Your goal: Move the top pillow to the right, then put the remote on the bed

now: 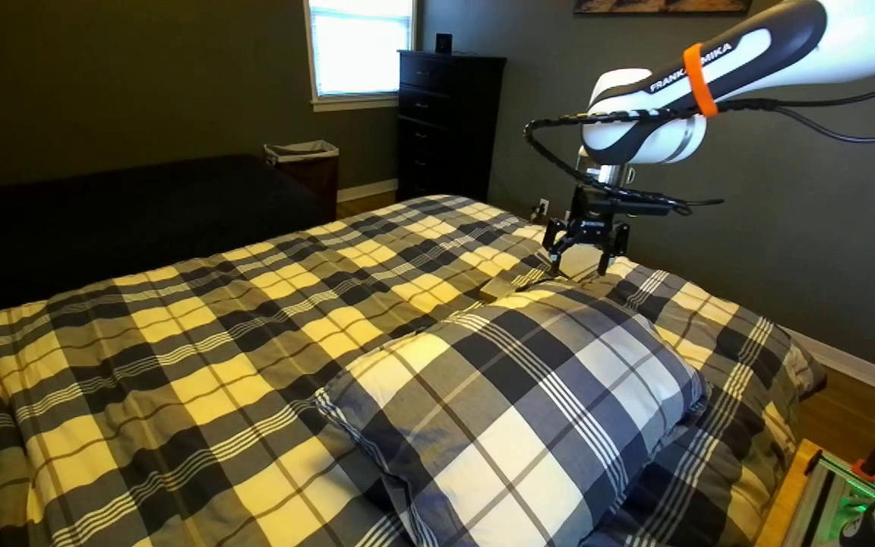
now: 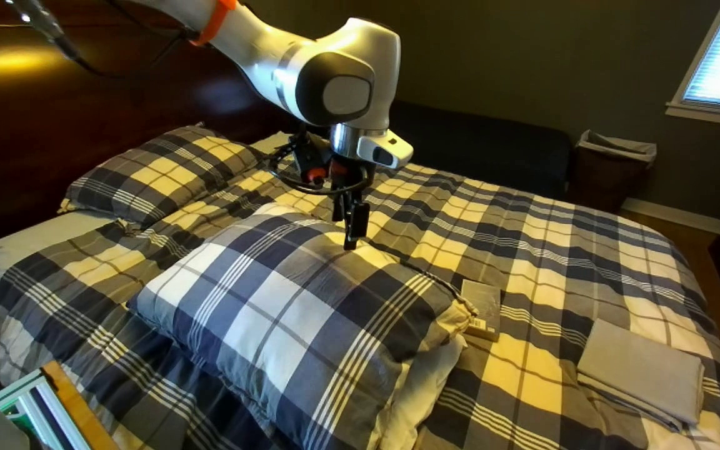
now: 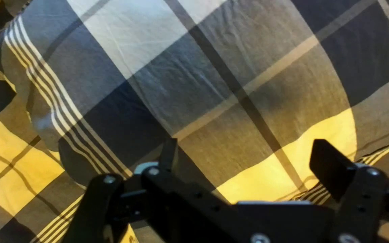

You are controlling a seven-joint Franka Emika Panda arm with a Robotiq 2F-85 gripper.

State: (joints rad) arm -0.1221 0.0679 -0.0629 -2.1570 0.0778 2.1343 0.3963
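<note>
The top pillow [image 1: 513,403], in navy, white and yellow plaid, lies on the bed [image 1: 202,365] and shows in both exterior views. Under its near end a plain white pillow [image 2: 425,387] peeks out. My gripper [image 1: 580,270] points down over the pillow's long edge, on the side away from the robot's base. Its fingers stand wide apart with nothing between them. In the wrist view the plaid cloth of the top pillow [image 3: 181,84] fills most of the picture beyond the open gripper [image 3: 245,141]. Whether a fingertip touches the cloth I cannot tell. The remote is hidden or out of view.
A grey box-like thing [image 2: 482,306] lies beside the pillow's corner. Folded grey cloth [image 2: 641,369] rests farther along the bed. Another plaid pillow [image 2: 166,169] leans near the dark headboard [image 2: 116,94]. The robot's base stand [image 2: 41,412] is at the bedside.
</note>
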